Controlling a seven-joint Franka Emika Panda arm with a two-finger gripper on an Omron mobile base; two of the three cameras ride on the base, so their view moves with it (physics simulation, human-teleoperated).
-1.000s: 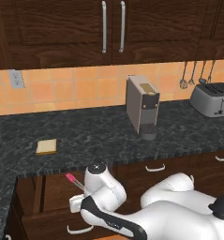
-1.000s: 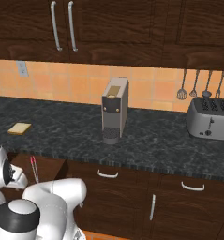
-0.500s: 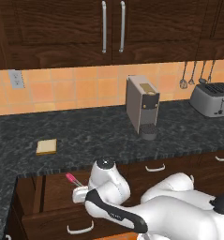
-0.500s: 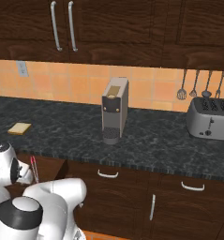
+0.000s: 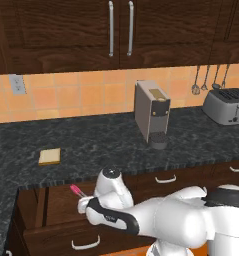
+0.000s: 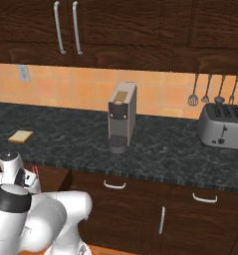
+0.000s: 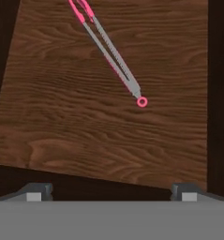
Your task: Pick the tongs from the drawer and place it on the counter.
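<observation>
Dark kitchen, open drawer [image 7: 108, 136] under the counter [image 5: 91, 145]. The tongs [image 7: 108, 54] lie diagonally on its wood bottom, untouched. Gripper [image 7: 111, 190] hovers above, jaws wide, empty. Risk imo: they're thin and angled, so descending off-centre could just nudge them away.

The white arm bends low over the open drawer [image 5: 51, 207], its wrist and hand hanging above it; the claw itself is hidden behind the wrist, so its jaws cannot be judged here. Just left of the hand, the pink tip of the tongs [image 5: 77, 190] pokes out above the drawer's wood bottom. Below the hand, the drawer front carries a curved silver handle [image 5: 85, 244]. Up and to the left, a tan bread slice [image 5: 49, 156] lies on the counter [image 5: 91, 145]. Up and to the right stands a coffee machine [image 5: 152, 113], and far right a toaster [image 5: 226, 105].
</observation>
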